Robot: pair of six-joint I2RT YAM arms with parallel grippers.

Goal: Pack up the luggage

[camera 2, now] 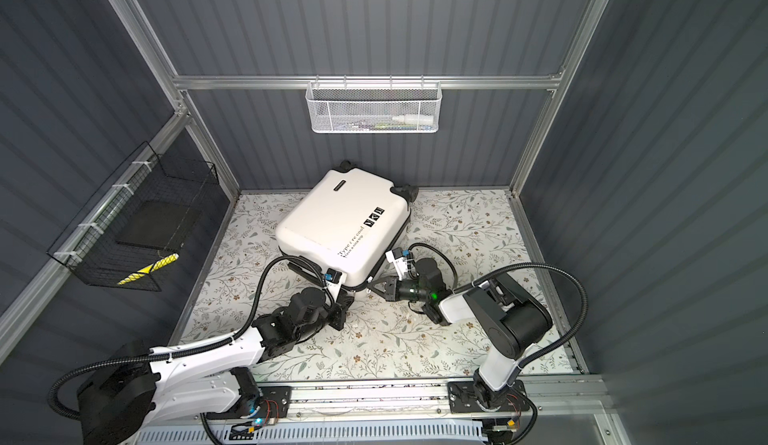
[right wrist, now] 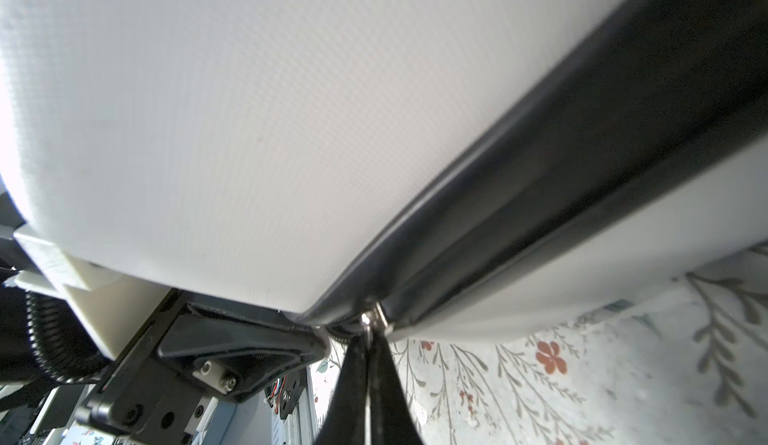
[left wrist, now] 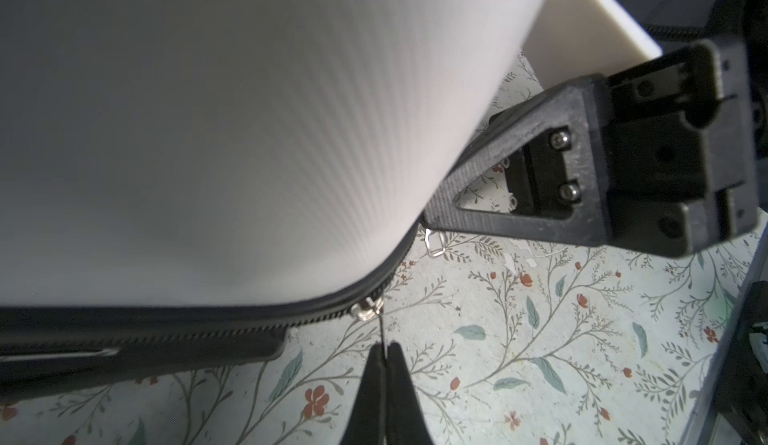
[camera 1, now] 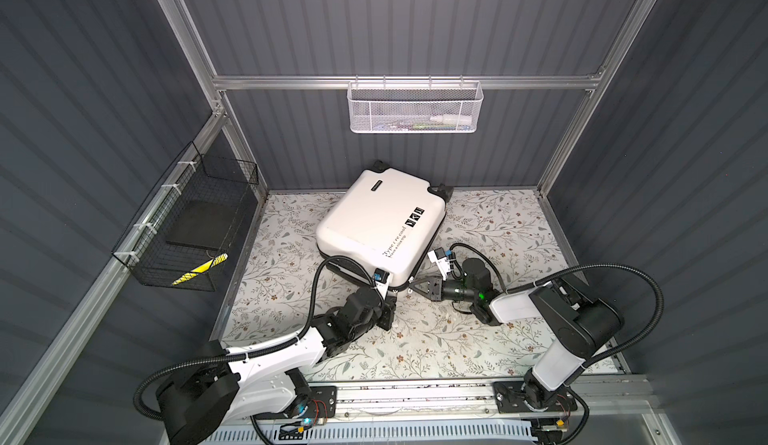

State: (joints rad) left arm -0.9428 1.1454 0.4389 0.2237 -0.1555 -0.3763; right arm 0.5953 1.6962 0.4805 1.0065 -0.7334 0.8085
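Spotter: Luggage from above first. In both top views the hard-shell suitcase (camera 1: 374,222) (camera 2: 336,222) lies flat and shut on the floral mat (camera 1: 498,339), lettered shell up, towards the far side.

Operator: Heading?

Spotter: Its long axis runs diagonally. The wheels (camera 1: 444,191) are at the far end and the opposite end faces the arms, skewed left. The left gripper (camera 1: 390,297) and right gripper (camera 1: 412,287) meet at its nearest corner.

Operator: Left wrist view?

Spotter: The left gripper (left wrist: 385,353) is clenched on a thin zipper pull (left wrist: 381,330). The pull is drawn straight out from its slider (left wrist: 365,311) on the black seam, just where the corner begins to curve.

Operator: Right wrist view?

Spotter: The right gripper (right wrist: 368,351) is pinched tight on the second zipper pull, right up against the second slider (right wrist: 376,317).

Operator: Then I'd judge the step in hand is unzipping. The mesh basket (camera 1: 415,106) holds a bottle, so nothing looks packed yet.

Spotter: Agreed. To do it well, draw each pull along the seam rather than outward. Follow the corner's curve closely, or the slider may jam. Part the sliders in opposite directions so the pulls balance. The case looks light and could skid on the mat. Go slowly, because a thin pull slips easily from the fingertips.
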